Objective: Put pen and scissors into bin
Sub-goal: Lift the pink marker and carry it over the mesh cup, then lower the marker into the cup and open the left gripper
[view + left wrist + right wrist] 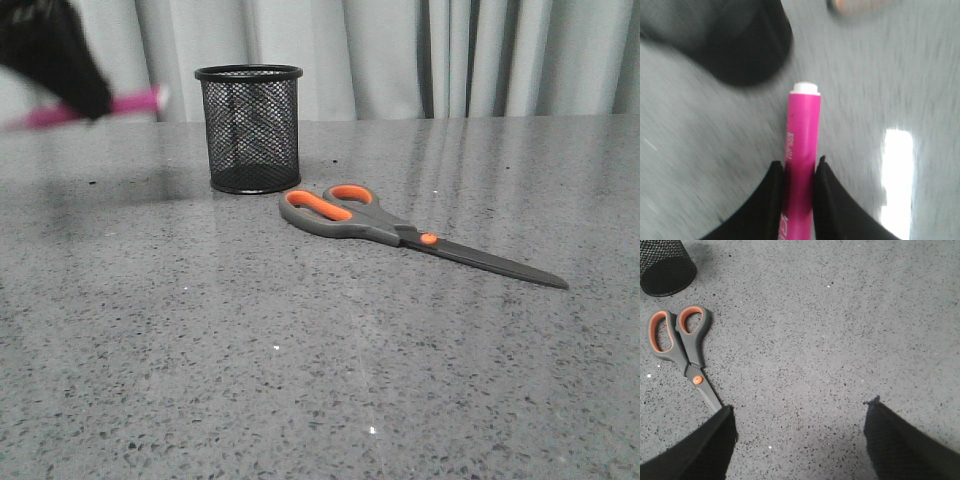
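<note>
Pen [802, 145] pinched between left gripper [800, 172] fingers, white tip sticking out, held in the air up left of the bin [249, 128]; view blurred. Bin upright on grey table [300, 380]. Scissors [400, 232] flat on table just right of bin, blades closed, pointing right. Right gripper [800, 415] spread wide, holding nothing, above table near scissor blades.

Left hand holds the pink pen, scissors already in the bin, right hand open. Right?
Not quite. The scissors are not in the bin; the front view shows them flat on the table beside it. The rest holds: left hand grips the pen, right hand is open.
</note>
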You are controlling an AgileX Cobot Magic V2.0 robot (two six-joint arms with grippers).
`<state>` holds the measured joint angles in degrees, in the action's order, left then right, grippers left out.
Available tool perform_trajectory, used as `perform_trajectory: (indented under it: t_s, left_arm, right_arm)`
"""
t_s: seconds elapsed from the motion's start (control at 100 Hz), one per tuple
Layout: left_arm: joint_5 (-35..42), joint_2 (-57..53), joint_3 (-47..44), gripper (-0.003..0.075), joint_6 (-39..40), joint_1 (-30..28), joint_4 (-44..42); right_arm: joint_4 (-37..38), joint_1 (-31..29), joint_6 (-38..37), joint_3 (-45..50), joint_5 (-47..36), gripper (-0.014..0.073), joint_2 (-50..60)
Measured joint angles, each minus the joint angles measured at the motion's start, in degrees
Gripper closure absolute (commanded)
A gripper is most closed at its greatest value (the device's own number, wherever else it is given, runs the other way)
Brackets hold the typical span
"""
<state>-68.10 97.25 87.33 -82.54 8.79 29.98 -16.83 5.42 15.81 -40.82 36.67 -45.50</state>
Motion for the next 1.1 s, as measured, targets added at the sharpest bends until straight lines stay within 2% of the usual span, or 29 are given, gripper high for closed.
perform_trajectory:
  t_s: [0.12, 0.25, 0.44, 0.68, 0.89, 1.1]
  left_arm:
    - [0.79, -1.29, 4.79, 0.0732, 0.02, 0.00, 13.13]
    - [5.84, -1.51, 6.13, 0.0732, 0.02, 0.09, 28.25]
    - [9.32, 1.10, 6.13, 0.0732, 0.02, 0.09, 39.08]
    - [10.46, 7.88, 6.13, 0.0739, -0.64, 2.23, 43.27]
    - [13.18, 11.79, 6.13, 0.0739, -2.06, 5.23, 43.75]
    - [14.10, 13.22, 6.13, 0.0738, -2.05, 5.35, 42.78]
  right_arm:
    - [0.00, 0.00, 0.00, 0.00, 0.00, 0.0108, 0.00]
    - [0.00, 0.00, 0.08, 0.00, 0.00, 0.0108, 0.00]
    - [0.00, 0.00, 0.08, 0.00, 0.23, 0.0108, 0.00]
    - [0.00, 0.00, 0.08, 0.00, 0.23, 0.0108, 0.00]
    - [0.00, 0.00, 0.08, 0.00, 0.34, 0.0108, 0.00]
    - [0.00, 0.00, 0.08, 0.00, 0.69, 0.0108, 0.00]
